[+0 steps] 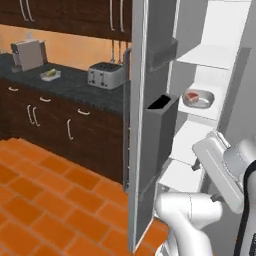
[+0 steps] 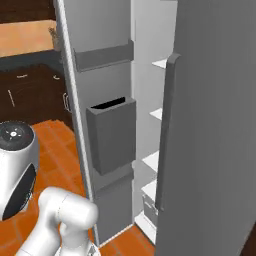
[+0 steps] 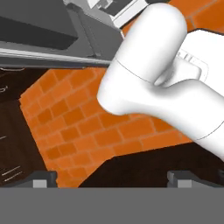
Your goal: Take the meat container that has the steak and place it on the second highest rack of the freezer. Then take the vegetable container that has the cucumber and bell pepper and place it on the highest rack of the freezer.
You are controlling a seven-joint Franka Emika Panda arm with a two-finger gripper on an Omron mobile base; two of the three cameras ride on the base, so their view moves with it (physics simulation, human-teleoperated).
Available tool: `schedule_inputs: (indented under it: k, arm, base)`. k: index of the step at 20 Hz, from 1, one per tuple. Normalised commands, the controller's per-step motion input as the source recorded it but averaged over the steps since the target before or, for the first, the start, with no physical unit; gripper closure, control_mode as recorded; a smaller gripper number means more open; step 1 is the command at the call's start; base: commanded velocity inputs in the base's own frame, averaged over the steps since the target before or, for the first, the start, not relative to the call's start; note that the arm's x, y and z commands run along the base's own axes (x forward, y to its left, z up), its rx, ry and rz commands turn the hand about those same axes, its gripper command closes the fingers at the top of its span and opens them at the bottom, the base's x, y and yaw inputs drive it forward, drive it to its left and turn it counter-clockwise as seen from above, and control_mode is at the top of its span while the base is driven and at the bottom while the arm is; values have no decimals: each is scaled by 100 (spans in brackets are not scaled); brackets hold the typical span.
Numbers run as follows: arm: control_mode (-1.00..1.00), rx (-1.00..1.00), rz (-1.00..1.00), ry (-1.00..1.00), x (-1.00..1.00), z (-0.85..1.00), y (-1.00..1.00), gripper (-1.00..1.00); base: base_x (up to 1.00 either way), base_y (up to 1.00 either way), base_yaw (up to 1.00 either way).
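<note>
The meat container (image 1: 198, 97), a grey-white tub with a red steak in it, rests on a white freezer shelf (image 1: 212, 113), the second from the top among those in sight. A small white container (image 1: 50, 74) with green and yellow contents lies on the dark counter at the far left. My gripper (image 3: 111, 179) is open; its two dark fingertips (image 3: 43, 178) stand wide apart with nothing between them, aimed at the orange floor and my own white arm. In the left base view the arm (image 1: 220, 170) is folded low in front of the freezer.
The open freezer door (image 1: 150, 125) with its grey bins stands edge-on between the counter and the shelves. A closed grey door (image 2: 210, 150) fills the right side. A toaster (image 1: 106, 75) and a coffee machine (image 1: 29, 54) sit on the counter above dark cabinets.
</note>
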Motion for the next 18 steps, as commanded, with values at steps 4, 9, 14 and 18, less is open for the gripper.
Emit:
schedule_inputs:
  k: [4,9,14,18]
  arm:
    - [100,0,0,0,0,0,0,-100]
    - [100,0,0,0,0,0,0,-100]
    - [100,0,0,0,0,0,0,-100]
    - [100,0,0,0,0,0,0,-100]
  base:
    - [-24,-59,75]
    - [-47,-32,77]
    - [-30,4,82]
    - [26,48,76]
